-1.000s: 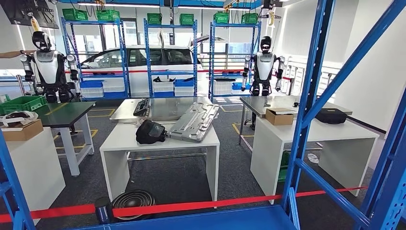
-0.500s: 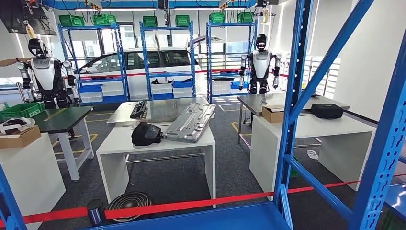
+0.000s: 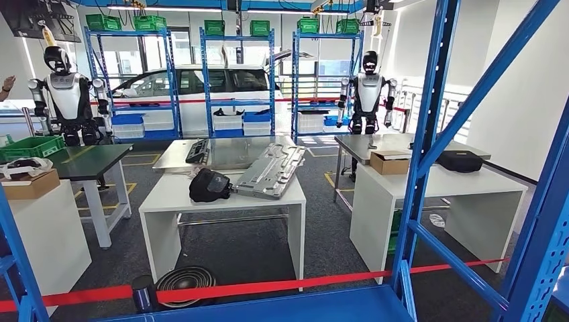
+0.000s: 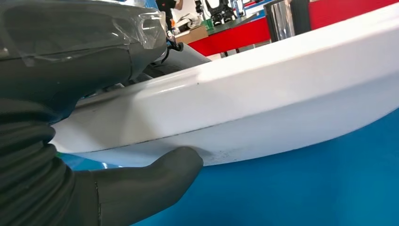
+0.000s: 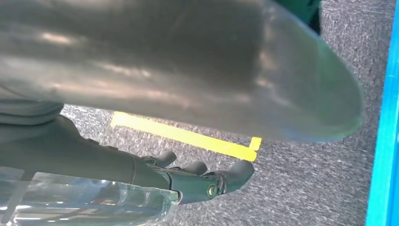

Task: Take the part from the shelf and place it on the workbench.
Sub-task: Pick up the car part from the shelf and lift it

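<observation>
The left hand (image 4: 89, 188) has its thumb pressed under the edge of a white curved part (image 4: 263, 94), with darker fingers over its top, so it appears to grip the part just above the blue shelf (image 4: 329, 188). The right hand (image 5: 188, 181) hangs beneath a broad dark rounded surface, fingers curled; whether it holds anything I cannot tell. So the pickup looks begun and the carry and placing are left. Far beyond the hands, past the red tape (image 3: 268, 288), stands the white workbench (image 3: 174, 194). Against half a second ago the whole head view has swung back slightly, so the camera moved, not the things.
</observation>
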Action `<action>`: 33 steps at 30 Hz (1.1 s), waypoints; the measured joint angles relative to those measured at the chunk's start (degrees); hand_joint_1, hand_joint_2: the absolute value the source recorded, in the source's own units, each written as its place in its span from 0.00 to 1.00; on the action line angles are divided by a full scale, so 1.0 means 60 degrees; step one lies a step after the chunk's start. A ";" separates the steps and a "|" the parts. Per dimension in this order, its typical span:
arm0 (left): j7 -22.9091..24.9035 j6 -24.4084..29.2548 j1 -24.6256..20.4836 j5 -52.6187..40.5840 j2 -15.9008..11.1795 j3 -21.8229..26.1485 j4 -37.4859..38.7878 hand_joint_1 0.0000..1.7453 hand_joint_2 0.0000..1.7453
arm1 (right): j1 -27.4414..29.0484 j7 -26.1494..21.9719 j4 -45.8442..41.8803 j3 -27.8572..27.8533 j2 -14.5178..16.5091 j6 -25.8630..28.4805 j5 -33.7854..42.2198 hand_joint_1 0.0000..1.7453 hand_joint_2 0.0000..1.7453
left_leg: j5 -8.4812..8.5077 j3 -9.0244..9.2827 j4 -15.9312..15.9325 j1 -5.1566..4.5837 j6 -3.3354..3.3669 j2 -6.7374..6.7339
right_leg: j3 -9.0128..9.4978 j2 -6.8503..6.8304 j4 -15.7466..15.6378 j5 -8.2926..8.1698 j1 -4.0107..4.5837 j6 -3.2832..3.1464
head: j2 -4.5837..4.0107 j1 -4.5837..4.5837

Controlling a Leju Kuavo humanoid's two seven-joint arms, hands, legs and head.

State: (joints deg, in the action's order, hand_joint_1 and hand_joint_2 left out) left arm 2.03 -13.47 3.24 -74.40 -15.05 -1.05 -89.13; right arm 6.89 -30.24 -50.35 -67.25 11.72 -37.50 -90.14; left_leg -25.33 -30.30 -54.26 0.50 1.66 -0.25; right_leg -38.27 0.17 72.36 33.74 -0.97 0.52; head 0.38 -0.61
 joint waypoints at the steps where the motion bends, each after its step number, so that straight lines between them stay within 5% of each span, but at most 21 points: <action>1: 0.0001 0.0005 0.0002 -0.0001 0.0000 -0.0003 0.0003 1.00 1.00 | 0.0006 -0.0005 0.0007 -0.0009 -0.0006 -0.0029 0.0000 0.00 0.00 | -0.0008 -0.0002 -0.0022 0.0005 -0.0014 0.0004 | 0.0120 -0.0004 -0.0229 -0.0149 -0.0032 0.0089 | 0.0000 0.0001; 3: 0.0005 0.0070 0.0001 -0.0016 0.0001 -0.0004 0.0002 1.00 1.00 | 0.0005 -0.0015 -0.0001 -0.0029 -0.0013 -0.0109 0.0000 0.00 0.00 | -0.0056 -0.0014 -0.0114 0.0016 -0.0087 0.0015 | 0.0763 -0.0022 -0.1532 -0.0649 -0.0112 0.0250 | -0.0001 0.0005; 5: 0.0004 0.0218 -0.0004 -0.0046 -0.0001 -0.0003 -0.0003 1.00 1.00 | -0.0002 -0.0020 -0.0027 -0.0053 0.0003 -0.0170 0.0002 0.00 0.00 | -0.0128 -0.0061 -0.0245 -0.0017 -0.0208 0.0029 | 0.1215 -0.0019 -0.2497 -0.0953 -0.0126 0.0210 | -0.0001 0.0003; 10: -0.0077 0.0647 -0.0001 -0.0006 0.0008 -0.0083 -0.0079 1.00 1.00 | -0.0006 -0.0019 -0.0120 -0.0097 0.0087 -0.0200 0.0003 0.00 0.00 | -0.0342 -0.0259 -0.0554 0.0058 -0.0453 0.0044 | 0.1240 -0.0009 -0.2622 -0.1057 -0.0083 -0.0156 | -0.0001 -0.0023; 13: -0.0371 0.1207 -0.0001 0.0324 0.0053 -0.0133 -0.0417 1.00 1.00 | -0.0010 -0.0032 -0.0148 -0.0136 0.0099 -0.0152 0.0002 0.00 0.00 | -0.1257 -0.1038 -0.2263 0.0097 -0.0525 0.0045 | 0.1209 -0.0009 -0.2625 -0.1093 -0.0065 -0.0234 | -0.0001 -0.0047; 15: -0.0821 0.1652 -0.0004 0.1107 0.0165 -0.0186 -0.0837 1.00 1.00 | -0.0012 -0.0061 -0.0129 -0.0164 0.0092 -0.0085 0.0000 0.00 0.00 | -0.1505 -0.1450 -0.3150 0.0102 -0.0525 0.0045 | 0.1193 -0.0009 -0.2619 -0.1092 -0.0024 -0.0239 | -0.0001 -0.0048; 17: -0.1470 0.1874 -0.0027 0.2613 0.0357 -0.0266 -0.1418 1.00 1.00 | -0.0031 -0.0087 -0.0065 -0.0170 0.0063 0.0025 0.0000 0.00 0.00 | -0.1051 -0.1187 -0.2599 0.0101 -0.0476 0.0045 | 0.1216 -0.0001 -0.2618 -0.1087 -0.0004 -0.0239 | -0.0001 -0.0048; 19: -0.2063 0.1889 -0.0099 0.4257 0.0585 -0.0385 -0.2127 1.00 1.00 | -0.0078 -0.0100 0.0059 -0.0171 0.0014 0.0170 0.0001 0.00 0.00 | -0.0447 -0.0563 -0.1300 0.0078 -0.0389 0.0050 | 0.1234 0.0017 -0.2611 -0.1080 0.0027 -0.0223 | -0.0001 -0.0046; 21: -0.2318 0.1844 -0.0197 0.5093 0.0766 -0.0515 -0.2736 1.00 1.00 | -0.0121 -0.0107 0.0191 -0.0171 -0.0039 0.0271 0.0002 0.00 0.00 | -0.0281 -0.0233 -0.0564 0.0025 -0.0319 0.0048 | 0.1196 0.0034 -0.2602 -0.1088 0.0063 -0.0167 | 0.0001 -0.0045; 25: -0.2387 0.1813 -0.0238 0.5292 0.0957 -0.0643 -0.3303 1.00 1.00 | -0.0127 -0.0111 0.0368 -0.0170 -0.0120 0.0344 0.0001 0.00 0.00 | -0.0236 -0.0171 -0.0353 0.0004 -0.0131 0.0037 | 0.1054 0.0031 -0.2467 -0.1013 0.0039 0.0013 | 0.0003 -0.0032; 30: -0.2479 0.1751 -0.0215 0.5490 0.1125 -0.0693 -0.3494 1.00 1.00 | -0.0149 -0.0115 0.0516 -0.0168 -0.0222 0.0371 0.0000 0.00 0.00 | -0.0146 -0.0198 -0.0276 -0.0005 -0.0001 0.0023 | -0.0190 0.0023 0.0108 0.0058 0.0017 -0.0009 | -0.0001 0.0004; 31: -0.2650 0.1665 -0.0204 0.5876 0.1156 -0.0703 -0.3501 1.00 1.00 | -0.0147 -0.0116 0.0548 -0.0167 -0.0238 0.0401 0.0000 0.00 0.00 | -0.0145 -0.0203 -0.0286 -0.0010 0.0000 0.0029 | -0.0177 0.0021 0.0108 0.0002 0.0016 0.0045 | -0.0001 0.0006; 33: -0.3331 0.1166 -0.0185 0.7565 0.1250 -0.0739 -0.3573 1.00 1.00 | -0.0165 -0.0118 0.0679 -0.0147 -0.0309 0.0591 0.0000 0.00 0.00 | -0.0158 -0.0199 -0.0322 -0.0011 -0.0021 0.0047 | 0.0378 0.0013 -0.0963 -0.0479 0.0004 0.0179 | 0.0000 0.0009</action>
State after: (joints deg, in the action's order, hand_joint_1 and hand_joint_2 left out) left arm -17.96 -6.48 2.13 -29.01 -7.55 -5.49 -110.57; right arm 5.90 -30.95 -46.27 -68.13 9.86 -33.96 -90.14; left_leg -26.28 -31.50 -56.19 0.44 1.53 0.03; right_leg -36.00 0.24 66.58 30.87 -0.95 1.60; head 0.38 -0.56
